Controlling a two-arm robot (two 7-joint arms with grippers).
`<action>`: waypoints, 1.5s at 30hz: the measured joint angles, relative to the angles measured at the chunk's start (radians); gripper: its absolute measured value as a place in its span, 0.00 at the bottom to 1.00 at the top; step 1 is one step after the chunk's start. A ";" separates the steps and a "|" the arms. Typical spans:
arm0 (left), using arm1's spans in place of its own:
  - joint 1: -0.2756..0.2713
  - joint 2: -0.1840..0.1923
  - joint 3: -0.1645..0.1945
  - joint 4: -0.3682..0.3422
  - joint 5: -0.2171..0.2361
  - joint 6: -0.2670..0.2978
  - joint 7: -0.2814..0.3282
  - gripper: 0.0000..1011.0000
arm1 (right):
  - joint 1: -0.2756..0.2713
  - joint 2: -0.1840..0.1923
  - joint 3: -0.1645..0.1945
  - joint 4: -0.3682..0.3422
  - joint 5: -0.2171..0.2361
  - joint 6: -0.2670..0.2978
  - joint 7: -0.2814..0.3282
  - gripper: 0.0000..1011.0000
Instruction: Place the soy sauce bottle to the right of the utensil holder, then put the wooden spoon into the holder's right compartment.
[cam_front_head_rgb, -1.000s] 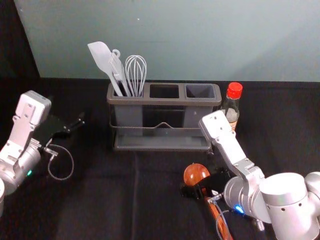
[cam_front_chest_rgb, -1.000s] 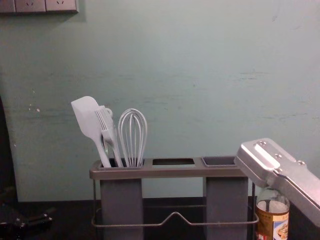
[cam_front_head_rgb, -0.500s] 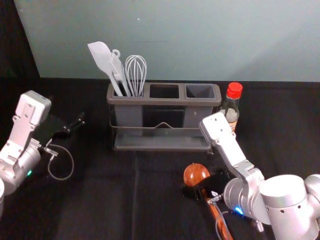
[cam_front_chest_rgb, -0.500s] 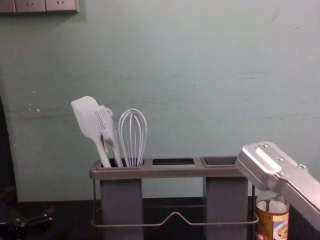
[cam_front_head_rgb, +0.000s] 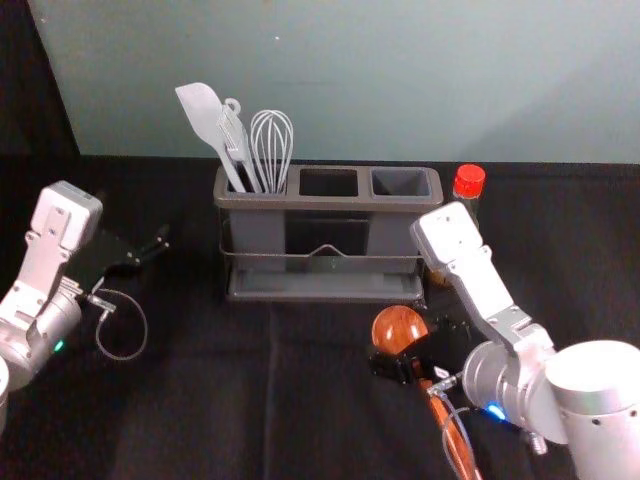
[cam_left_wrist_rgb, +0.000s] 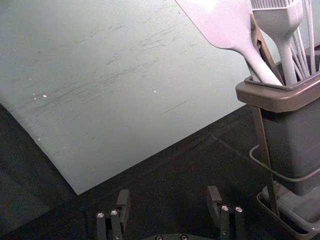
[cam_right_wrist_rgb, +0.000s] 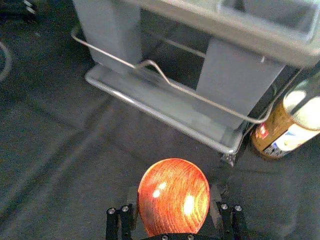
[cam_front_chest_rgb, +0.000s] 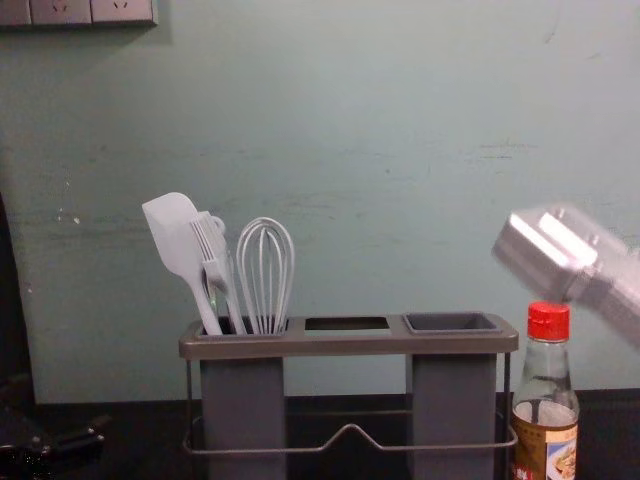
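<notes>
Wooden spoon (cam_front_head_rgb: 398, 328): in front of the utensil holder, toward its right end and apart from it; bowl toward the holder, handle toward the surface's near edge. Whether it touches the surface (cam_front_head_rgb: 200, 400) I cannot tell.
Right gripper (cam_front_head_rgb: 405, 354): at the spoon, in front of the holder's right part; fingers closed on the spoon at its bowl, held well apart by its width, one on each side.
Soy sauce bottle (cam_front_chest_rgb: 545, 410): upright on the surface just beside the holder's right end, red cap on; in the head view the right arm (cam_front_head_rgb: 480, 280) crosses in front of it.
Utensil holder (cam_front_head_rgb: 325, 280): upright toward the surface's far edge, three compartments in a row, a bent wire rail (cam_front_chest_rgb: 350, 430) along the front.
Left compartment: spatula (cam_front_head_rgb: 203, 115), basting brush (cam_front_chest_rgb: 212, 255) and whisk (cam_front_head_rgb: 272, 150), heads up, the spatula leaning left.
Right compartment (cam_front_head_rgb: 400, 183): open at the top, spoon outside it.
Left gripper (cam_front_head_rgb: 150, 250): idle, left of the holder and apart from it; fingers wide apart, holding nothing.
</notes>
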 joint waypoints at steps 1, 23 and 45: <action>0.000 0.000 0.000 0.000 0.000 0.000 0.000 0.99 | 0.000 0.000 0.000 0.000 0.000 0.000 0.000 0.83; 0.000 0.000 0.000 0.000 0.000 0.000 0.000 0.99 | -0.124 0.122 0.197 -0.162 0.207 -0.427 0.244 0.83; 0.000 0.000 0.000 0.000 0.000 0.000 0.000 0.99 | -0.109 0.005 0.181 0.018 0.186 -1.147 0.171 0.83</action>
